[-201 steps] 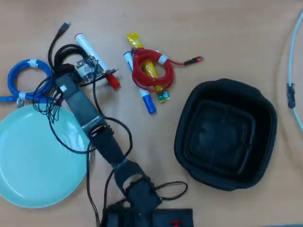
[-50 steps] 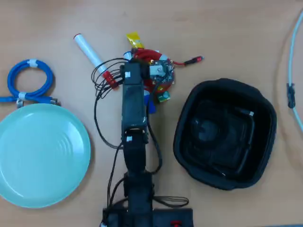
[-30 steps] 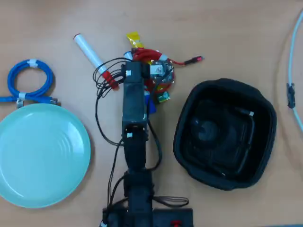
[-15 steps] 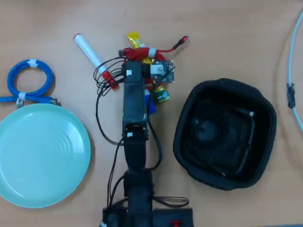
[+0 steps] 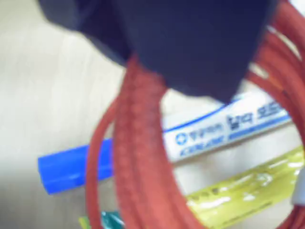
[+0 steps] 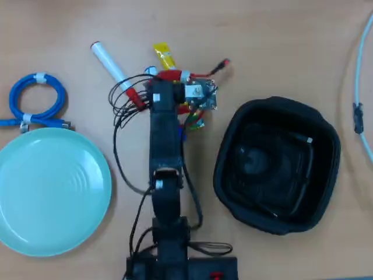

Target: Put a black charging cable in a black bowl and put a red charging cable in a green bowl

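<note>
My end effector point(image 6: 175, 79) grips the red charging cable point(image 5: 138, 157), lifting its coil off the pens just beneath so it can reach the green bowl point(image 6: 35, 192).

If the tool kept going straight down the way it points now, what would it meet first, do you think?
Probably the blue-capped marker and yellow packet lying under the red charging cable that the tool holds; height is unclear.

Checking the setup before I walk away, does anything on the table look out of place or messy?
Nothing is spilled or damaged. The red charging cable hangs from the gripper over a blue-capped marker and a yellow packet, clutter that belongs in neither bowl.
</note>
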`<state>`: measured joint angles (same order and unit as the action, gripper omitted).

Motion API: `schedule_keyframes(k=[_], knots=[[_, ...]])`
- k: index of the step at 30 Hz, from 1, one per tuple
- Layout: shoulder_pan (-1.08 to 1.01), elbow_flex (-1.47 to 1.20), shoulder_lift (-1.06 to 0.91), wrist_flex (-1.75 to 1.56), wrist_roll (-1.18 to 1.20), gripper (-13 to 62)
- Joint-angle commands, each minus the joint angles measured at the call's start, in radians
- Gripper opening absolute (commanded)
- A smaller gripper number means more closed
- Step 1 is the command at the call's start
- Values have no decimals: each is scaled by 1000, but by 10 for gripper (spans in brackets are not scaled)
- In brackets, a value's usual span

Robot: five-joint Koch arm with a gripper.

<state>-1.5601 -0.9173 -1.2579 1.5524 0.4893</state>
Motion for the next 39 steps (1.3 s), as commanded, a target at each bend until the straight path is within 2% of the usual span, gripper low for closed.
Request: schedule_keyframes(k=[1,7,13,30,34,39], knots=[[14,44,-221,-14,-14,-69],[106,38,-348,-9,-28,-69],[359,-103,-403,-21,-32,-69],[1109,-123,-393,-58,-17,-69],[1218,-123,-356,-58,9,-69],[1235,-121,-230,-55,6,-68]])
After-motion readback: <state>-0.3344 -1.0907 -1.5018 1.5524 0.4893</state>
